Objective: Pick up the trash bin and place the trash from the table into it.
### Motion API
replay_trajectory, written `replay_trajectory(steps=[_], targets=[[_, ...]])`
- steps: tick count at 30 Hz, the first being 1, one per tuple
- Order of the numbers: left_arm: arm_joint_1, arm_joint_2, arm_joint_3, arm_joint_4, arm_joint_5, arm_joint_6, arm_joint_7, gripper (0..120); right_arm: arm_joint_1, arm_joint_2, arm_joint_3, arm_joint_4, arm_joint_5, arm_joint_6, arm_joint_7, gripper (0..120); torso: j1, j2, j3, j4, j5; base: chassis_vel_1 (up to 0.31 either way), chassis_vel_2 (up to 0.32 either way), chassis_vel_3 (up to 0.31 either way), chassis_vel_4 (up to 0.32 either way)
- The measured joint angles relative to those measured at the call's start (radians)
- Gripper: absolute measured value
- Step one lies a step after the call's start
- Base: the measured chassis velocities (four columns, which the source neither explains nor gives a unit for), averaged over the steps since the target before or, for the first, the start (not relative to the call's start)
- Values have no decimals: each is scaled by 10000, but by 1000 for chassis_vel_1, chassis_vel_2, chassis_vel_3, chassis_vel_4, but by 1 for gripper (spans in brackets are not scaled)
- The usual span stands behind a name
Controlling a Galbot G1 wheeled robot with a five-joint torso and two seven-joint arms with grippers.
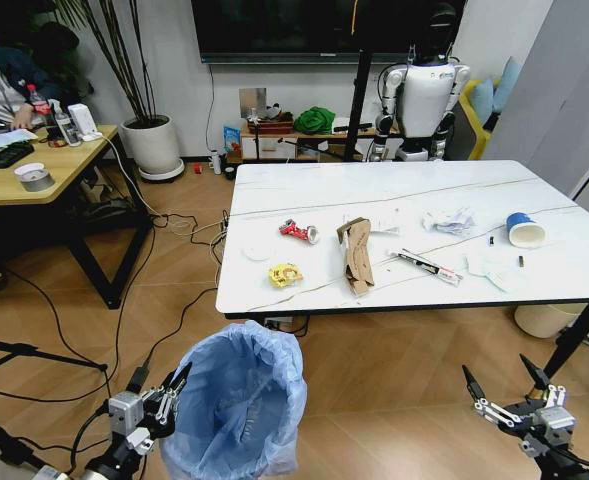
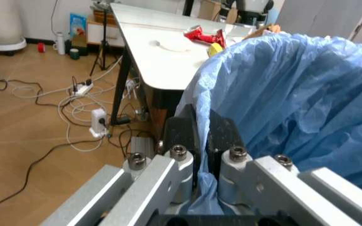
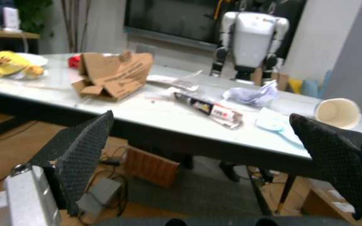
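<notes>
1. The key relation: the trash sits on the table (image 1: pixel 534 190), ahead of and above both claws, and the bin (image 1: pixel 236 405) is low in front of the table's near edge. So whatever gets grabbed has to travel back and down toward the left claw's side.

2. Left claw (image 1: pixel 164 400) is clamped narrow on the bin's rim. In the left wrist view the two dark fingers (image 2: pixel 184 134) pinch the blue bag edge, with the bin's mouth opening just beyond them. Looks like the pick-up part is handled.

3. Right claw (image 1: pixel 506 385) hangs below the table's near edge, jaws spread wide, holding nothing. Its wrist view looks across the tabletop between the two pads (image 3: pixel 83 157).

4. From the right claw, the wrapper stick (image 1: pixel 426 265) is the closest piece, ahead and a bit toward the left claw, long axis running diagonal to the table edge.

5. The cardboard (image 1: pixel 355 255) is further over toward the left claw, its long axis pointing roughly away from the robot.

6. The cup (image 1: pixel 523 229) lies ahead of the right claw, on its side, with the crumpled paper (image 1: pixel 448 221) beyond the stick.

7. The red can (image 1: pixel 299 231) and yellow wrapper (image 1: pixel 285 274) are nearest the bin, but the left claw is busy, so my guess is the right arm does all the reaching.
</notes>
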Motion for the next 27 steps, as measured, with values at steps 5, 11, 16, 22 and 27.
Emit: replay_trajectory(steps=[5,11,16,22,27], targets=[[100,-126,-58,37,20,288,-216,0,15,-383,-184,163,203,147,891,100,-15,-31,-18,0,0,0,0,0,0],[37,-137,-97,30,-172,587,-449,0,118,-853,-390,729,391,-743,1966,100,-27,-58,-32,-2,-3,0,0,0,0],[23,-150,-168,-48,-349,728,-481,0,354,-1310,-595,1077,960,-1643,2326,100,-33,-73,-40,4,2,0,0,0,0],[252,-282,-284,-134,-345,721,-351,0,942,-2870,-1297,1476,1862,-3055,3465,100,-43,-93,-52,3,-2,0,0,0,0],[569,-421,-364,-250,-305,700,-241,0,1684,-3835,-2130,861,2310,-3398,3789,100,-48,-106,-59,0,1,0,0,0,0]])
